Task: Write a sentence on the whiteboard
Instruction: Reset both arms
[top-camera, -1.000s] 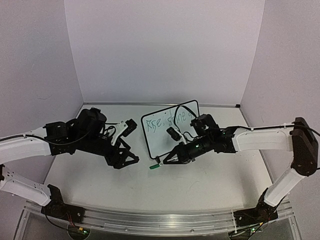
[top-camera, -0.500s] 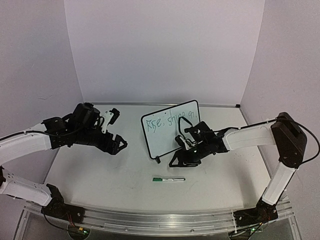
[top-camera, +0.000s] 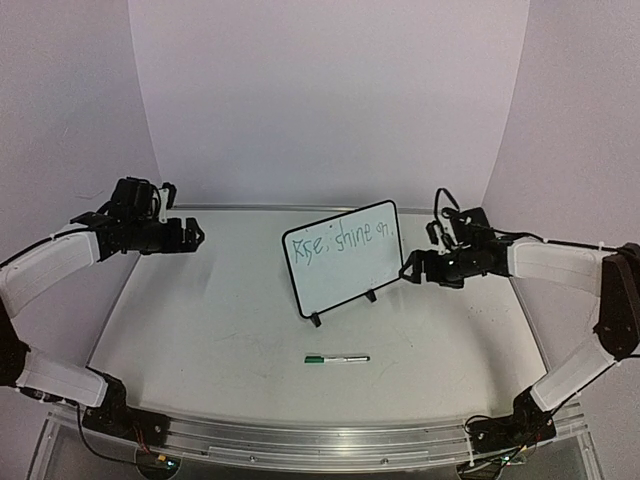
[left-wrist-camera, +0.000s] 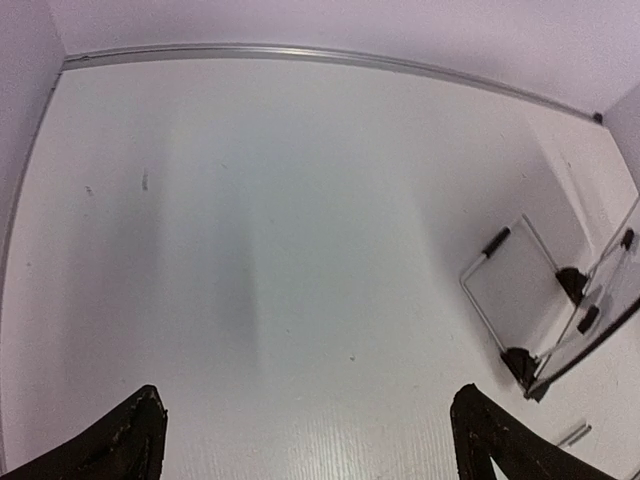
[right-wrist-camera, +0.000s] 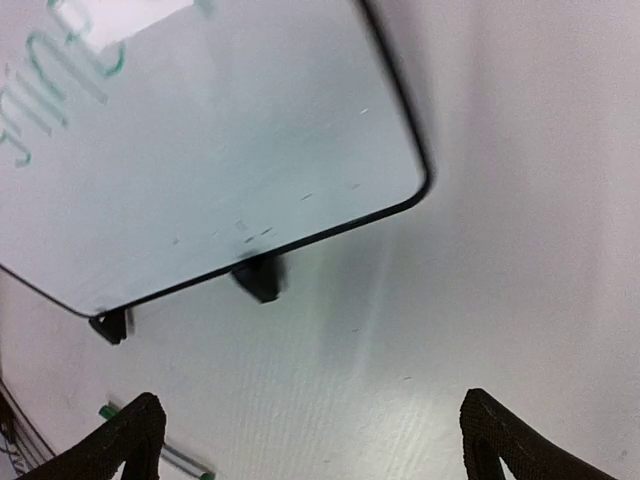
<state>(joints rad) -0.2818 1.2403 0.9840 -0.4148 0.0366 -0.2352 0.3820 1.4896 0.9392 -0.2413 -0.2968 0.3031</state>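
Soft, even, violet-tinged light throughout; the whiteboard (right-wrist-camera: 220, 150) looks blurred in the right wrist view.

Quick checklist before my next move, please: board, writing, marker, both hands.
1. Whiteboard standing on its feet: ok, upright, leaning back slightly on the table.
2. Sentence on board: ok, one green line near the top; last word unclear.
3. Marker free: ok, lying flat on the table in front of the board, in neither hand.
4. Left hand open and empty: ok, far from the board.
5. Right hand open and empty: ok, close beside the board's right edge, apparently not touching.
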